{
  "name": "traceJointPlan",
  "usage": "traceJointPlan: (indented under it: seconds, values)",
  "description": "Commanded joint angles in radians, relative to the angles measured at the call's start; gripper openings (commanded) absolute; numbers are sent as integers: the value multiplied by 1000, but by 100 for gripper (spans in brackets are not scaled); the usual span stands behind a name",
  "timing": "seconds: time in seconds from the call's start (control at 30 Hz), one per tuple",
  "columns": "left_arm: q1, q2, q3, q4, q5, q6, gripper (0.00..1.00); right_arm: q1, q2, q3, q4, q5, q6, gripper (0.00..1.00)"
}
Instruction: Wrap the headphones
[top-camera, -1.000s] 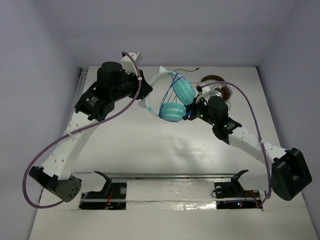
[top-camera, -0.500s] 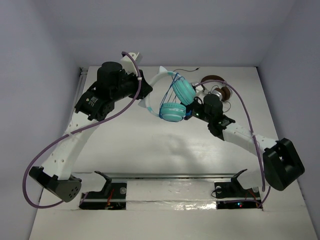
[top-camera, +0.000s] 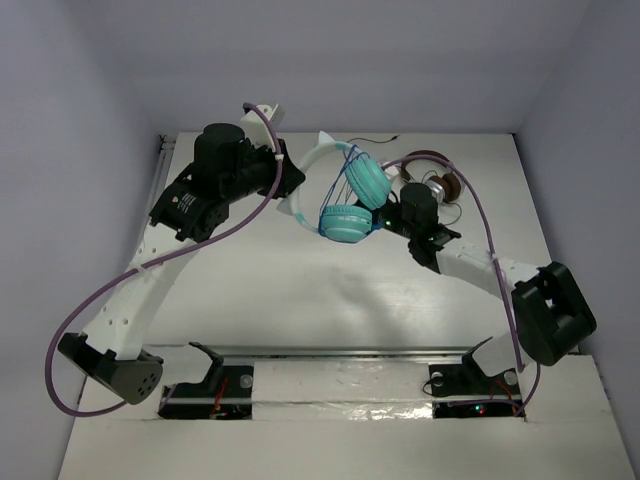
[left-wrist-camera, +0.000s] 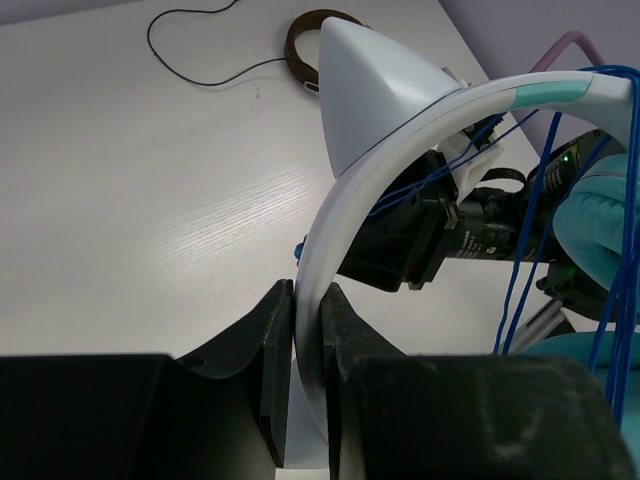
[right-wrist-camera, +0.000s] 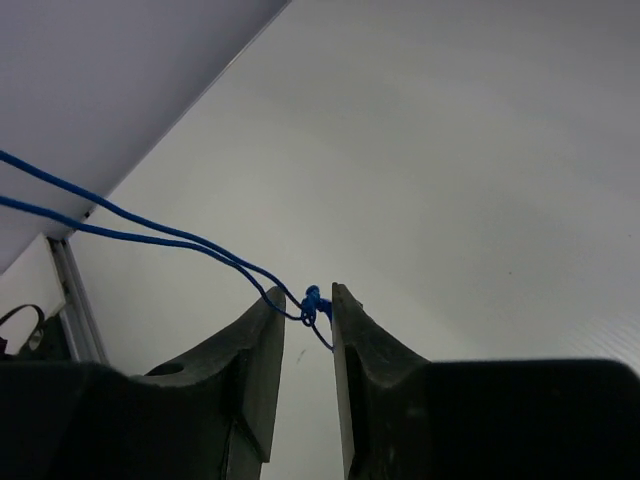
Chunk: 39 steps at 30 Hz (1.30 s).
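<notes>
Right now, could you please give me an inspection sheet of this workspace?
Surface: white table, no spills seen.
Job's things: teal headphones at the back centre, gripped by their headband.
Clutter: brown-and-silver headphones just right of them, beyond the right arm's wrist.
Grippers: left gripper shut on the headband; right gripper closing on the blue cable.
Cables: blue cable crosses the teal headphones in several strands and runs to the right gripper; black cable lies loose at the back.
Surroundings: pale walls on three sides; metal rail along the near edge.
</notes>
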Motion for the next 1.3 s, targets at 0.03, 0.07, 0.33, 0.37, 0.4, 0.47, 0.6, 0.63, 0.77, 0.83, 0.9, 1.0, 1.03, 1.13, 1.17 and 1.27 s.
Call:
traceJointPlan:
  seconds: [0.03,0.07,0.33,0.37,0.4,0.47,0.6,0.63,0.77,0.83,0.9,1.0,1.03,1.13,1.17,1.27]
  values:
    - [3,-16,58,109,-14,-47,0,-3,-5,-31,150,5,64,26]
    - [3,-12,58,119,-20,-63,0,-3,-5,-45,170,3,112,23]
    - [3,-16,-147,439,-214,-261,0,6,-65,-198,360,-17,417,0]
    - [3,-12,-181,459,-239,-274,0,6,-68,-226,377,-31,477,0]
    - [3,2,-195,496,-273,-284,0,6,-71,-237,388,-41,506,0]
    - [3,14,-239,528,-353,-309,0,6,-71,-260,415,-52,585,0]
    - [3,47,-325,648,-431,-376,0,17,-21,-312,515,-77,730,0]
    - [3,51,-341,689,-461,-387,0,26,-6,-320,565,-84,756,0]
    - [-6,84,-437,770,-524,-432,0,47,95,-361,750,-91,908,2]
    - [-6,90,-473,810,-573,-430,0,57,126,-378,852,-91,955,2]
    - [-16,106,-511,821,-590,-424,0,57,163,-381,902,-100,1015,3]
    - [-25,123,-563,838,-641,-407,0,80,189,-395,984,-87,1083,4]
    - [-25,128,-579,847,-652,-409,0,89,192,-396,1004,-80,1094,4]
    - [-63,146,-632,864,-693,-409,0,98,200,-395,1021,-65,1137,5]
    - [-75,151,-654,867,-709,-409,0,98,205,-395,1027,-60,1163,6]
    - [-121,162,-698,884,-747,-410,0,107,237,-392,1070,-31,1221,7]
